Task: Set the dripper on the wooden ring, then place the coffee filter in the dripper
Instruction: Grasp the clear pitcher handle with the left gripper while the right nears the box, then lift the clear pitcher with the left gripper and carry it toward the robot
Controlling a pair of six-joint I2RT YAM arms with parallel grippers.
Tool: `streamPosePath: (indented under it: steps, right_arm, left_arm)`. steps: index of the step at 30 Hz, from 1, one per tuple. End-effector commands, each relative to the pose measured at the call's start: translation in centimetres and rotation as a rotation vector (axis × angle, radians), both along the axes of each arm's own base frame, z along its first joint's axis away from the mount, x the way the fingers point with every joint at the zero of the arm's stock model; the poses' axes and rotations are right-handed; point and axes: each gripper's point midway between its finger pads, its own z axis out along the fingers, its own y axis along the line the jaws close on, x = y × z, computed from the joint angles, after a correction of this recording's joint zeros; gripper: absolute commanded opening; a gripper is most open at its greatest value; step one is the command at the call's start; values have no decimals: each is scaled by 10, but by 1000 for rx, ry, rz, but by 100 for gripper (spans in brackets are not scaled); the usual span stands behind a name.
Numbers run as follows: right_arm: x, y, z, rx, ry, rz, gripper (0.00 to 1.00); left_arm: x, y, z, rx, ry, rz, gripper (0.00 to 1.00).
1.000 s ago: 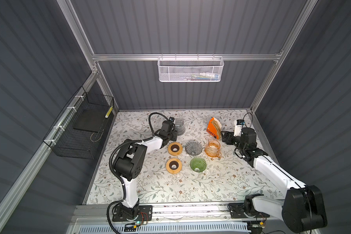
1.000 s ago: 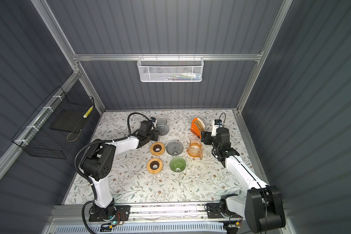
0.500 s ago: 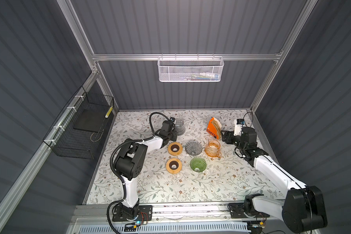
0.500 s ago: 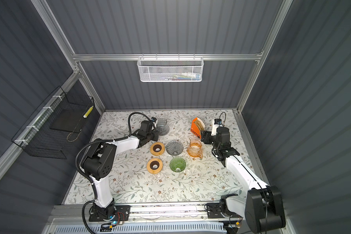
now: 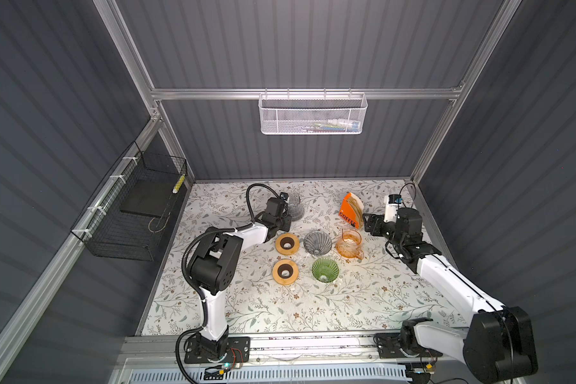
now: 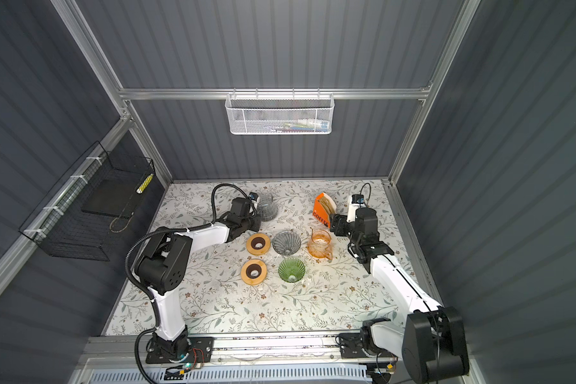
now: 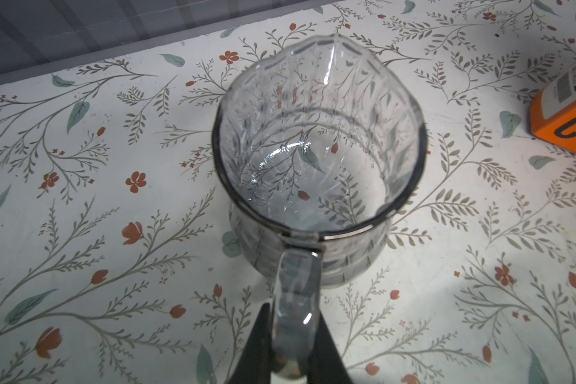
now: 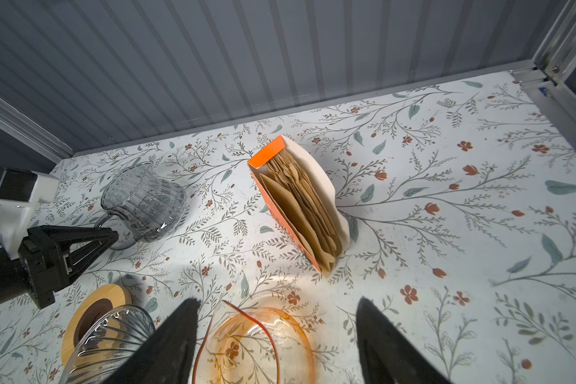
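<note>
Your right gripper (image 8: 276, 301) gapes near the orange box (image 8: 266, 153), your left gripper (image 7: 293, 312) clamps the handle of the glass pitcher (image 7: 313, 149); pinch one flimsy, easily creased coffee filter (image 8: 300, 206) by its top edge.

Bright overhead light floods the table (image 5: 280, 309); walls (image 5: 313, 50) are dim, shadows soft. Glare glints on the glass pitcher (image 7: 313, 149); the right hand (image 8: 278, 301) blurs at six o'clock.

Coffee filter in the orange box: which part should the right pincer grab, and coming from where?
Pinch the upper edge of one brown coffee filter, coming down from above. The orange box stands with its top open and the filters stand on edge, fanned, so only their upper edges are exposed. The right pincer is open and likely fits a single edge.
</note>
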Motion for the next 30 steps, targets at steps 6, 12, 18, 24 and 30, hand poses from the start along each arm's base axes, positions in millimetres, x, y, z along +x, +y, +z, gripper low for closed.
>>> streamPosePath:
  steps: [6,12,18,24,30]
  right_arm:
    - [0,7,21,13,-41,31,75]
    - [-3,10,28,33,-52,51,74]
    - [-9,13,31,44,-45,68,74]
    - [-21,18,50,63,-86,89,73]
    - [-28,28,58,72,-86,128,73]
  left_arm:
    - [-3,-7,31,-29,-38,-32,0]
    - [-17,-1,59,-49,-43,-28,0]
    - [-43,7,81,-52,-39,-27,0]
    - [-81,15,107,-41,-40,-11,0]
    - [-122,27,128,-40,-25,8,0]
